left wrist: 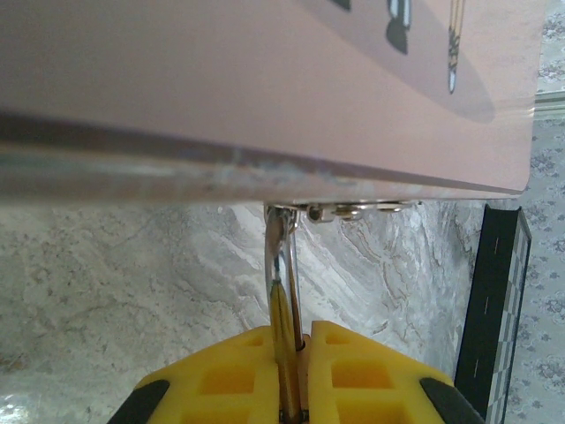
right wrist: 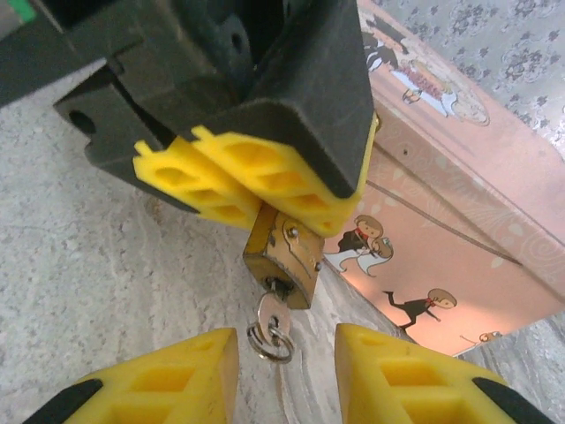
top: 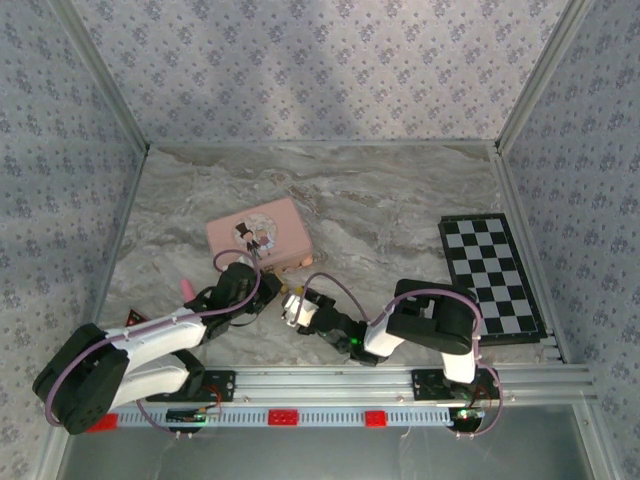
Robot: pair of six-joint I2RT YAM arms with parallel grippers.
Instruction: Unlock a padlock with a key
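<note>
Wide view first: the marbled counter (top: 400, 200) has the checkerboard (top: 490, 275) parked well off to the right, out of the way of the work. The pink box (top: 258, 232), with little cartoon figures on its lid, sits near the middle. I've got both arms reaching in towards its near edge.

The left claw (left wrist: 297, 334) is clamped tight on the padlock (right wrist: 284, 259), its yellow pads pinching the shackle from both sides. From the left wrist I'm looking at that lock edge-on, its silver shackle (left wrist: 279, 247) running up to the metal hasp (left wrist: 349, 211) on the box's edge. I read that hold as a brace: it keeps the lock from swinging on the hasp and points the keyhole end straight at my other arm.

The right claw (right wrist: 286, 340) is lined up on that end, jaws apart with one yellow finger on either side of the key (right wrist: 269, 311) and neither touching it. The key is already seated in the keyhole. Its little wire ring (right wrist: 273, 343) dangles just below, right between my fingers.

My read: insertion is done and the grab and turn are next. A sloppy pinch would catch the ring rather than the key head.
</note>
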